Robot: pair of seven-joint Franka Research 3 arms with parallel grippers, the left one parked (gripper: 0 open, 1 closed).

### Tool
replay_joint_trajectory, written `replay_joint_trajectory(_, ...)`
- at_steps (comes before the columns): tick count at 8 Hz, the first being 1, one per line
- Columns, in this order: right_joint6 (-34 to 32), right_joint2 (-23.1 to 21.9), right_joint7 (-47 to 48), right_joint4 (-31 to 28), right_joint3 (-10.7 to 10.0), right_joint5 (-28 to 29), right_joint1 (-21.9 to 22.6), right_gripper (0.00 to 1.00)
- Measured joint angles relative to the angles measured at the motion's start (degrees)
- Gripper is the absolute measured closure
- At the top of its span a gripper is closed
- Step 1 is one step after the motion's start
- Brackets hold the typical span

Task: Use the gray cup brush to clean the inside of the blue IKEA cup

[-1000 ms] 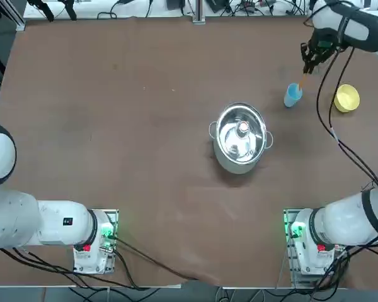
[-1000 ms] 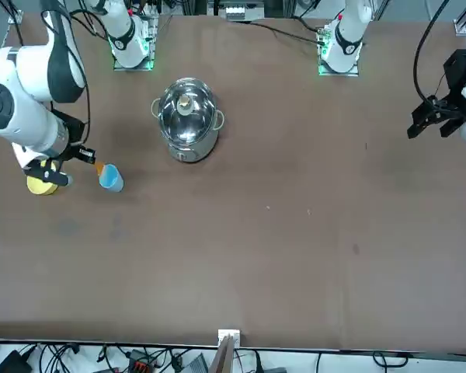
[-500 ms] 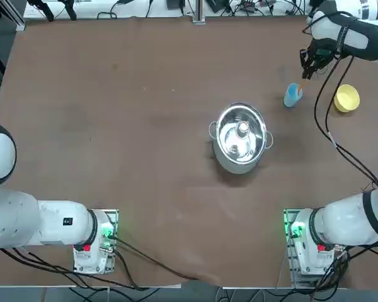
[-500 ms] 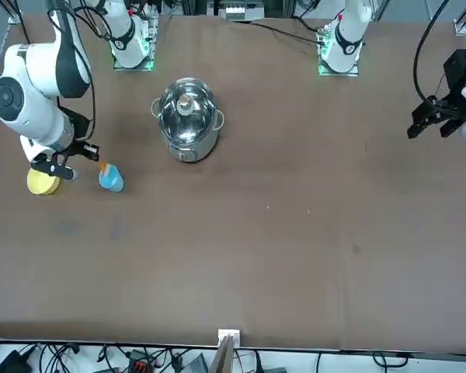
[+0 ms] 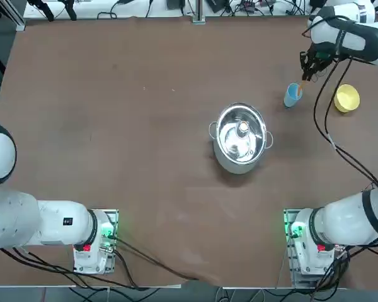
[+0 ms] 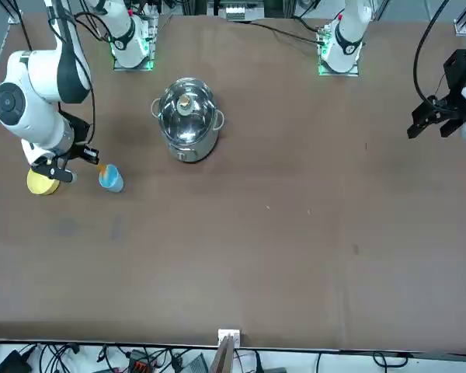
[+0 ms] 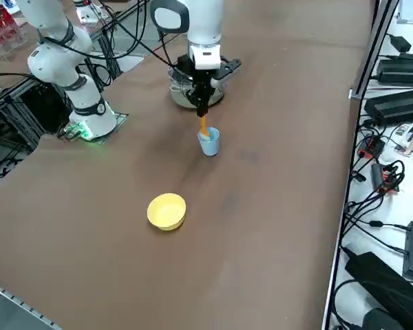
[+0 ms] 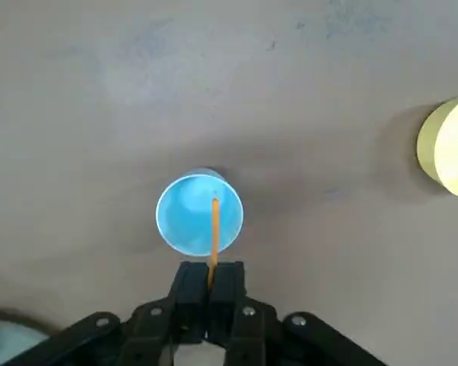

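From where I'm standing, the right gripper's jaws (image 8: 212,276) have the cup brush (image 8: 215,225) pinched between them, its orange length sticking out and running down into the mouth of the blue cup (image 8: 177,216). The cup stands on the surface (image 5: 170,157), near the yellow bowl (image 5: 347,99) and well apart from the lidded steel pot (image 5: 241,135).

What's changed over the last second is the hand: it has shifted a little and straightened from a heavier slant, and in the overhead view less of the brush shows above the rim. The cup hasn't budged. To me that looks like scrubbing, or the brush being worked deeper; I can't tell whether it touches the wall or the bottom. I'd say the cleaning is under way, and it now wants small strokes round the inside. Nobody is steadying the cup, so a hard sideways push might slide or tip it.

The right arm (image 6: 46,85) reaches far out over the table, its jaws pointing down close to the cup.
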Motion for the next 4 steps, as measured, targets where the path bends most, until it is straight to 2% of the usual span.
replay_joint_trajectory(4,3.12,1.82,0.32,0.11,0.02,0.00,0.05,0.97)
